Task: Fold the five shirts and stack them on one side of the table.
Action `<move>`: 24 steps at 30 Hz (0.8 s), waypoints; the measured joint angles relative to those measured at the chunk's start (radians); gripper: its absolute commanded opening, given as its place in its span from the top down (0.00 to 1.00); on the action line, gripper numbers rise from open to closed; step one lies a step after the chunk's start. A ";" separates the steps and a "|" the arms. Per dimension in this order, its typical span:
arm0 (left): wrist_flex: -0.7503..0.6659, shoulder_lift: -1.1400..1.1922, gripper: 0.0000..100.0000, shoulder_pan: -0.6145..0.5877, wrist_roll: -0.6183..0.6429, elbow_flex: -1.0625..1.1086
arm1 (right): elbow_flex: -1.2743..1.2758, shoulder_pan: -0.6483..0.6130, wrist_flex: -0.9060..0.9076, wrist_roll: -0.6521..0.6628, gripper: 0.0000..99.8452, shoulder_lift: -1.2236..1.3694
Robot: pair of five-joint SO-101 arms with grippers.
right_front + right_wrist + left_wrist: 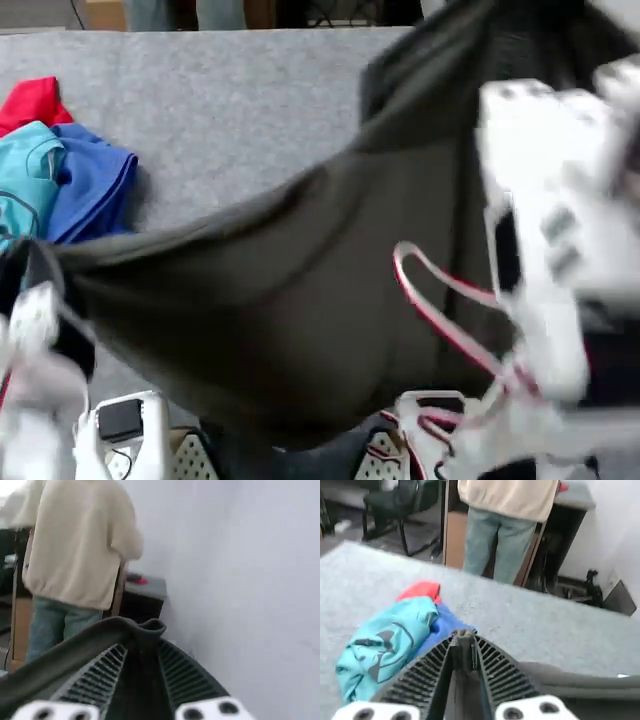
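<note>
A dark olive-grey shirt (300, 290) hangs stretched in the air between both arms, above the grey table (230, 110). My left gripper (463, 639) is shut on one corner of the dark shirt (580, 685) low at the left of the high view. My right gripper (142, 630) is shut on another corner of the shirt (60, 660), raised high at the right. A heap of shirts lies at the table's left edge: a teal shirt (25, 175), a blue shirt (95, 185) and a red shirt (32, 100). The left wrist view has the teal shirt (385, 647), blue shirt (440, 625) and red shirt (420, 590) too.
The white right arm (560, 220) with red and white cables (440, 310) looms close at the right. Arm bases (130, 435) sit at the near edge. Bare table stretches across the far middle, and a person stands behind it.
</note>
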 measured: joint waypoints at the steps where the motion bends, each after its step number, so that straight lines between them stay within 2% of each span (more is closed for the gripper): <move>1: -0.069 0.000 0.97 0.000 0.000 0.077 | 0.074 -0.006 -0.046 0.003 0.99 0.002; 4: -0.347 0.009 0.97 0.000 0.000 0.348 | 0.321 -0.017 -0.238 0.005 0.99 0.002; 8: -0.853 0.118 0.97 0.000 0.000 0.677 | 0.634 -0.037 -0.585 0.009 0.99 0.041; 10: -1.080 0.227 0.97 0.002 0.002 0.736 | 0.730 -0.049 -0.747 0.011 0.99 0.092; 12: -1.234 0.328 0.97 0.002 0.002 0.713 | 0.744 -0.051 -0.873 0.011 0.99 0.166; 14: -1.280 0.442 0.97 0.000 0.002 0.643 | 0.733 -0.048 -0.950 0.009 0.99 0.242; 18: -1.266 0.667 0.97 0.002 0.002 0.446 | 0.623 -0.052 -0.985 -0.020 0.99 0.433; 24: -1.165 0.885 0.97 0.002 0.002 0.190 | 0.305 -0.051 -0.910 -0.097 0.99 0.690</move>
